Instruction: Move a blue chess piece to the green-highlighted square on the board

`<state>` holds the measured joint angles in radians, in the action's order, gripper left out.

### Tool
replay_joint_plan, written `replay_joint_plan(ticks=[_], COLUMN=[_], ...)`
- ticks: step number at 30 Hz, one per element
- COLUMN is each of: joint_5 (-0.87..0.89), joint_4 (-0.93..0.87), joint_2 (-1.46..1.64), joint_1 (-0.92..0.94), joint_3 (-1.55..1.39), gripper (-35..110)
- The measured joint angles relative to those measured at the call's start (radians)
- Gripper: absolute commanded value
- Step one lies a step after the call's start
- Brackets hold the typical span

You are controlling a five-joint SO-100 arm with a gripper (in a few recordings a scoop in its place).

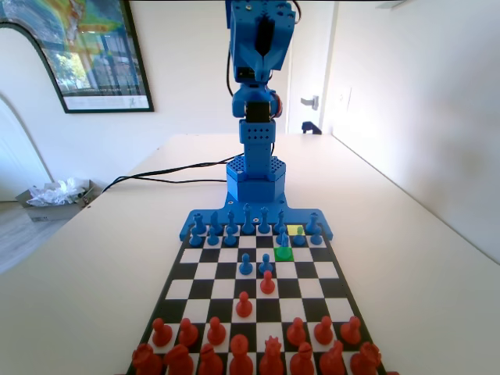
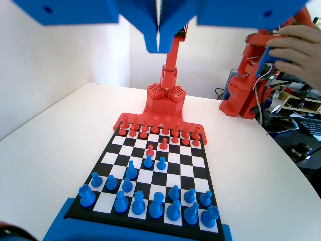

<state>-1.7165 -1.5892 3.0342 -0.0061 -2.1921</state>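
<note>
Wrist view had the pincer (image 2: 159, 42) hanging from the top edge high above the board (image 2: 210, 198), its two blue jaws pressed together along a thin seam and grasping nothing. Below it, blue pieces filled the near rows and red pieces the far rows, with two blue pawns and two red pawns advanced toward the middle. In the fixed view the blue arm (image 1: 260, 47) stood upright at the far end of the board (image 1: 176, 281), raised well clear of the pieces. The green-highlighted square (image 1: 283, 253) lay just right of centre in the third row from the arm, with a blue piece on it. The blue chess piece (image 1: 282, 237), a knight, stood on the green square itself. A paler yellow-green square (image 1: 295, 230) sat in the back row nearest the arm. Two blue pawns (image 1: 246, 266) stood further out near the board's middle, close to two advanced red pawns (image 1: 267, 283). The board rested on a pale surface (image 1: 406, 258).
</note>
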Motion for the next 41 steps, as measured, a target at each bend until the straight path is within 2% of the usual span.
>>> replay_joint_plan(ticks=[41], joint_5=[0.003], joint_4=[0.000], joint_2=[0.000], joint_1=[0.018], joint_3=[0.000], gripper=[4])
